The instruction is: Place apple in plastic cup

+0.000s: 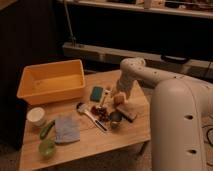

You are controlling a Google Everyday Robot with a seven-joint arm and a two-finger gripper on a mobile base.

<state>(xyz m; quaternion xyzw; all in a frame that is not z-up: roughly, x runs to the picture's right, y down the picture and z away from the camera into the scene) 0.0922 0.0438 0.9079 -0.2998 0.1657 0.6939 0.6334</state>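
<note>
I see my gripper (117,94) just beside the small round yellow-tan apple (119,100), its grip I cannot tell, and the short light-green plastic cup (46,147) is well apart from it.

A pale wooden table (125,137) with a matt, grained top holds a smooth orange plastic bin (50,94), a soft, rumpled blue cloth (66,129), a translucent green plastic cup (47,148) and a small dark metal cup (115,118) (dull sheen on its rim). The arm's white shell (177,117) looks smooth and faintly glossy; its gripper (114,93) sits at the matt-skinned apple (119,99), towards the table's right end
</note>
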